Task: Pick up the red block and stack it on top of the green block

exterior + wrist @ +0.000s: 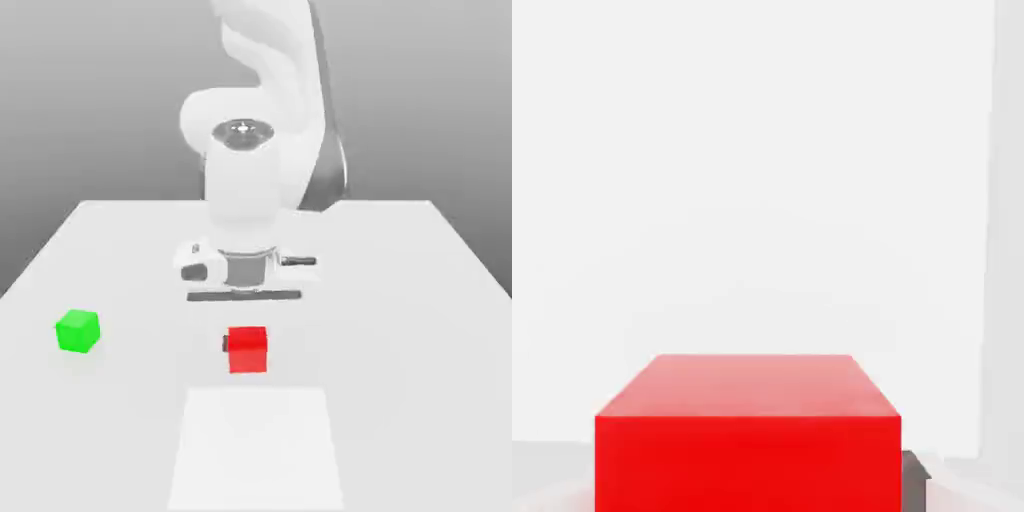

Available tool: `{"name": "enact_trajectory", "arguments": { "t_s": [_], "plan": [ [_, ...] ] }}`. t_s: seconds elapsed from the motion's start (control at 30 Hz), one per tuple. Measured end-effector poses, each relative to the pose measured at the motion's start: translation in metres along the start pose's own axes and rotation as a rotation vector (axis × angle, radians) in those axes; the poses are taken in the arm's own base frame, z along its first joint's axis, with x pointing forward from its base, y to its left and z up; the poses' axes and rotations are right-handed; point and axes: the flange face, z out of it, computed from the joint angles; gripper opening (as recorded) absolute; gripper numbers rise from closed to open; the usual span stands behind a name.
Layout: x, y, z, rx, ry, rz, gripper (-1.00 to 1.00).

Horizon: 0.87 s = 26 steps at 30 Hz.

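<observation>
Now the jaws grip the red block [248, 350]; the green block [77, 331] sits well apart.

White arm descends from the top of the exterior view, folded back on itself, with a round cap facing the camera above the wrist. The hand hangs straight down over the middle of the table [120, 260], its flange level. Pincer [247, 345] points downward, closed on the red block [248, 350]; a dark finger edge shows at the block's left side in the exterior view, and one dark fingertip [915, 478] beside it in the hand view
</observation>
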Motion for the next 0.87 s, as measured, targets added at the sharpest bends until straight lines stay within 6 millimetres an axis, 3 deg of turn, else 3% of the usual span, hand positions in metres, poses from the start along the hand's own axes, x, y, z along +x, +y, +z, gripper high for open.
{"name": "enact_trajectory", "arguments": {
  "t_s": [0.2,0.3,0.4,0.5,0.77,0.8,0.87],
  "plan": [
    [0.063,0.109,-0.013,-0.002,0.002,0.276,-1.0],
    [0.078,0.172,-0.018,-0.003,0.0,0.415,-1.0],
    [0.08,0.238,-0.022,-0.004,-0.005,0.555,-1.0],
    [0.08,0.258,-0.013,0.003,-0.008,0.595,-1.0],
    [0.079,0.26,0.037,0.002,-0.008,0.6,-1.0],
    [0.078,0.26,0.042,-0.001,-0.008,0.599,1.0],
    [0.078,0.26,0.042,-0.001,-0.008,0.599,1.0]
  ]
}}
